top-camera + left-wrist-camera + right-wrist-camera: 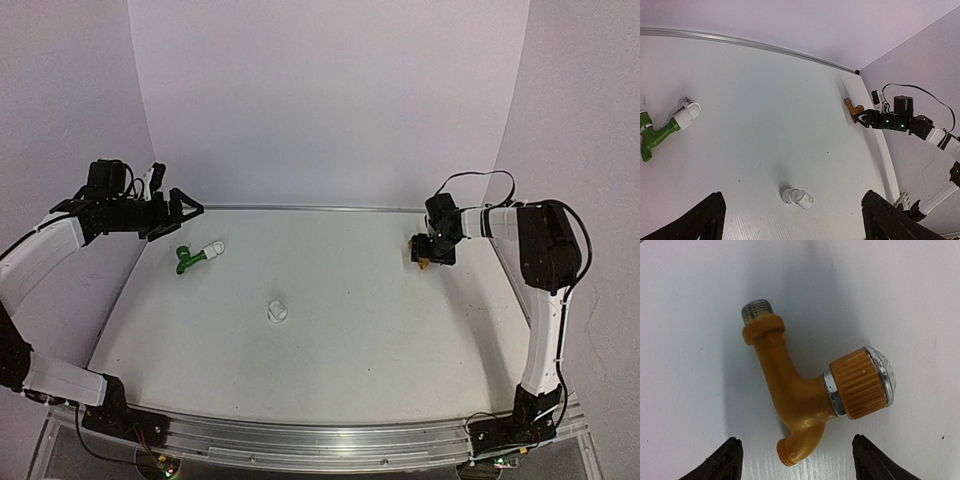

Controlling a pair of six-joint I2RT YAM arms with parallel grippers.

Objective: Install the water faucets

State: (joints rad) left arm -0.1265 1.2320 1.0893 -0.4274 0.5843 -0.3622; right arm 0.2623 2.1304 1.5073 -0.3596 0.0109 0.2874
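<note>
The yellow-gold faucet [805, 400] lies flat on the white table [360, 330] at the far right, threaded end pointing away and knob to the right. My right gripper [796, 441] hangs straight over it, open, one fingertip on each side of the spout and neither touching it. From above, the right gripper [430, 252] hides most of that faucet [423, 264]. The green faucet [186, 261] lies at the far left with a white fitting [212, 249] on its threaded end. My left gripper [180, 216] hovers open high above the table, holding nothing.
A loose white pipe fitting [277, 311] lies near the table's middle; the left wrist view shows this fitting [797, 198] between the left fingertips' line of sight. A metal rail [300, 208] edges the back, with walls close behind and on both sides.
</note>
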